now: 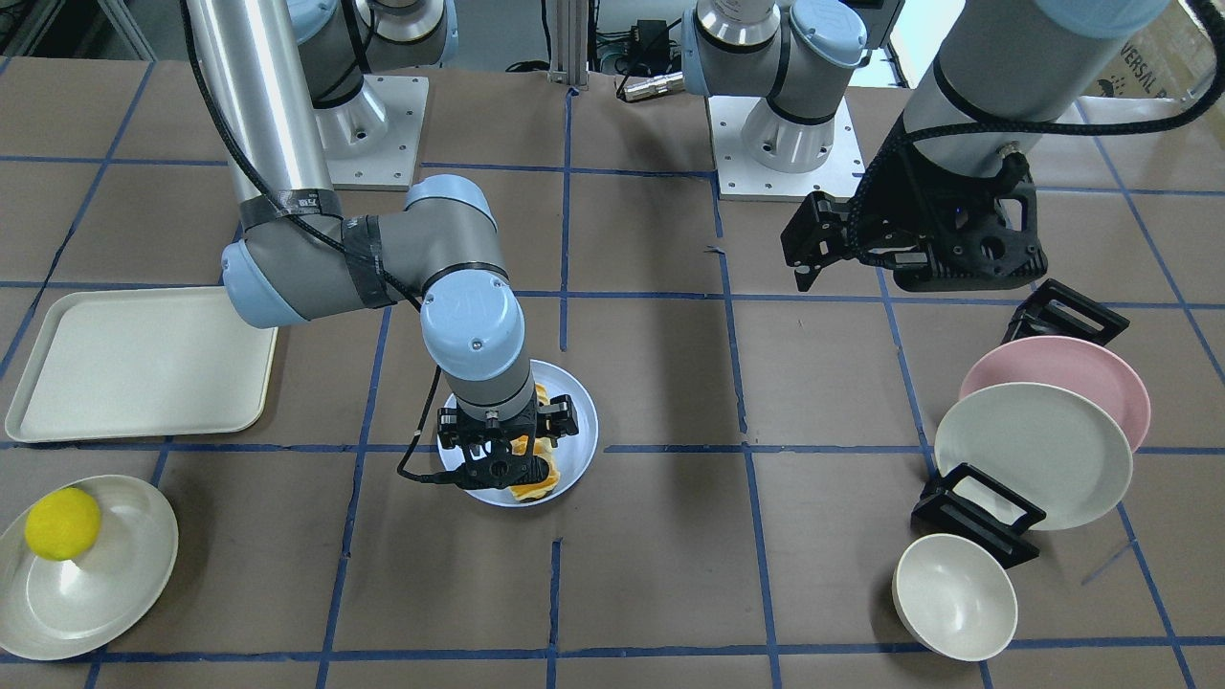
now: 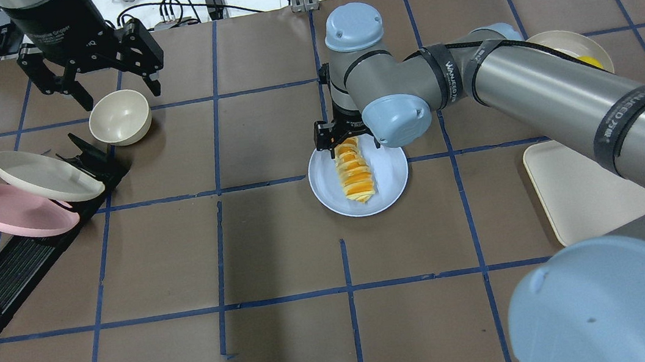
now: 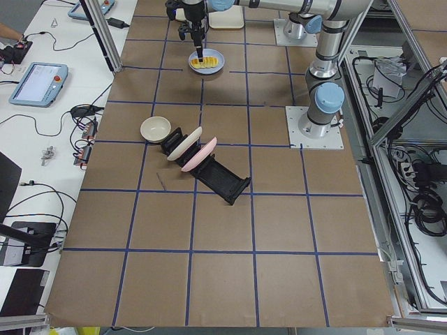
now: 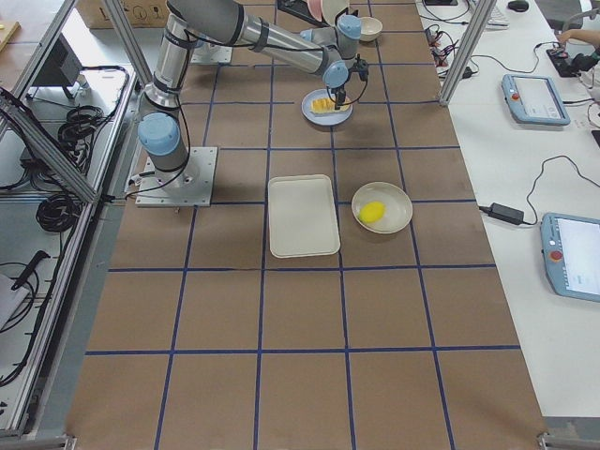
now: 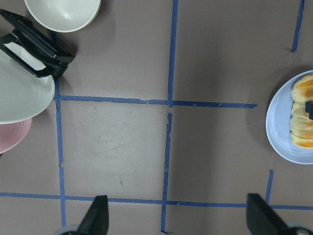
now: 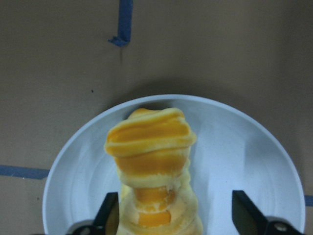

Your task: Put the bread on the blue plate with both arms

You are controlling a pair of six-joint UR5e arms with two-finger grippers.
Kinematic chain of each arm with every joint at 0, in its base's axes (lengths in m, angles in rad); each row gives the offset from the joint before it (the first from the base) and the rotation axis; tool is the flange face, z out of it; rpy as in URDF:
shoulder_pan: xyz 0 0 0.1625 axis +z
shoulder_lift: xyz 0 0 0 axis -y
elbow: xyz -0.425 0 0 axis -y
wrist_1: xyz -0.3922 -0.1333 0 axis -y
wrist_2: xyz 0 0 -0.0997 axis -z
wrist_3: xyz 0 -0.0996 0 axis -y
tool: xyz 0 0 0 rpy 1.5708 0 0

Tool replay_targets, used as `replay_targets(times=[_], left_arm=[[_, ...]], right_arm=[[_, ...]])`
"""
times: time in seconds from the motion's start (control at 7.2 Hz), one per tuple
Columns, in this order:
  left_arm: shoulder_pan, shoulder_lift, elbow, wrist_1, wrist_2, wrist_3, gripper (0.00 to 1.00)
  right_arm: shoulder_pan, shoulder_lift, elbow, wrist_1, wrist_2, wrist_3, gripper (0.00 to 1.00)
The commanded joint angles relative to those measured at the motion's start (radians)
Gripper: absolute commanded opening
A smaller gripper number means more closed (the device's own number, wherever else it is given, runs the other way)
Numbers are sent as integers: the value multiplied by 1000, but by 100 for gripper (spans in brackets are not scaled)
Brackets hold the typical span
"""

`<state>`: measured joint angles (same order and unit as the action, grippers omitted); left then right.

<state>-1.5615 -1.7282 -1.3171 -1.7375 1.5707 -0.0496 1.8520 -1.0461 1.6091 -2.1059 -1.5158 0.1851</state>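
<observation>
The bread (image 2: 356, 177), an oblong roll with orange and cream ridges, lies on the blue plate (image 2: 391, 175) near the table's middle. My right gripper (image 2: 348, 141) hangs straight down over the middle of the bread, open. In the right wrist view its fingertips (image 6: 110, 215) stand on either side of the bread (image 6: 149, 142), over the plate (image 6: 244, 161), the right one well apart from it. My left gripper (image 2: 119, 89) is open and empty, raised above the table by the dish rack. Its wrist view shows the plate (image 5: 279, 132) and bread (image 5: 303, 117) at the right edge.
A black dish rack (image 2: 19, 267) holds a pink plate (image 2: 12, 210) and a cream plate (image 2: 45, 175), with a cream bowl (image 2: 119, 116) beside it. On the right arm's side lie a cream tray (image 1: 134, 364) and a cream plate (image 1: 115, 584) with a yellow ball (image 1: 62, 522).
</observation>
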Motion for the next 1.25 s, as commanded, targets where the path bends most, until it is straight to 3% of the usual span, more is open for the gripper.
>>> replay_targets(times=[0.0,0.69,0.97,1.11], left_arm=[[6,21,7,-10,-9,10,100],[-2,39,1,-31,-14,36,100],[-2,27,1,-27,-12,36,100],[-3,29,13,-27,-14,36,100]], right_arm=[[-22,-49,-1,15,-7,-24,100],[-183,-338,-15,220,-20,-72,100],[-227,-452,-26,390,-33,-72,100],[-287,-494,-32,377,-26,-67,100]])
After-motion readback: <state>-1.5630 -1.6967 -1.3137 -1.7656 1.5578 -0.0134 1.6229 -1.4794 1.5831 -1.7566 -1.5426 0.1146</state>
